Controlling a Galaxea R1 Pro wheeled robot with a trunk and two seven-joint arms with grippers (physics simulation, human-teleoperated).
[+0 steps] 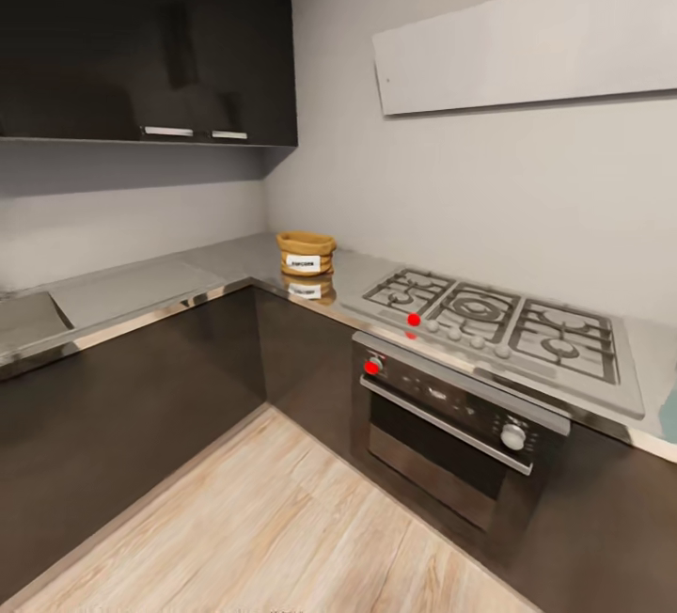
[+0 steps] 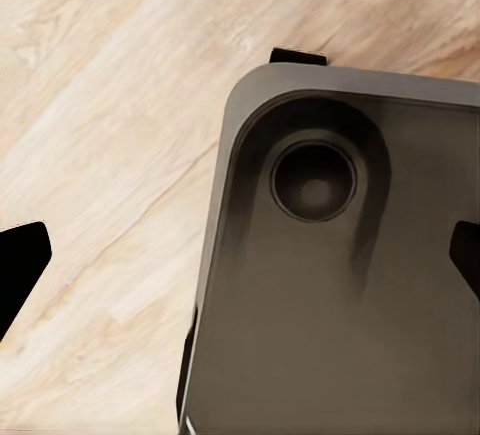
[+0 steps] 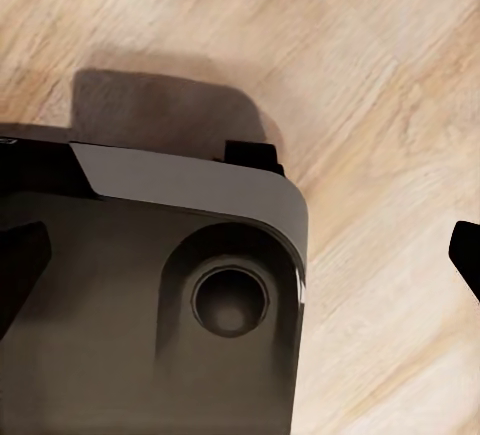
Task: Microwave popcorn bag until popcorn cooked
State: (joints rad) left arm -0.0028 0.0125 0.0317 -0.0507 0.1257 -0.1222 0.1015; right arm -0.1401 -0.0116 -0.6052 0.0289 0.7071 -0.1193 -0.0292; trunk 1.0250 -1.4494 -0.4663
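The popcorn bag (image 1: 306, 253), a squat tan sack with a white label, stands upright on the grey glossy countertop (image 1: 226, 260) near the inner corner, just left of the gas hob. Its reflection shows on the slab's front edge. My left gripper (image 2: 243, 260) hangs open over the robot's grey base and the wood floor, its dark fingertips (image 2: 22, 267) far apart with nothing between them. My right gripper (image 3: 244, 260) is likewise open and empty above the base, fingertips (image 3: 20, 267) at the picture's sides. The microwave is out of view.
A gas hob (image 1: 494, 317) with grey grates sits in the counter, a dark built-in oven (image 1: 451, 430) below it. Dark cabinets (image 1: 141, 406) form an L around a wood floor (image 1: 263, 538). A dark wall cabinet (image 1: 141, 39) hangs above left. A pale mint sliver (image 1: 669, 416) shows at the right edge.
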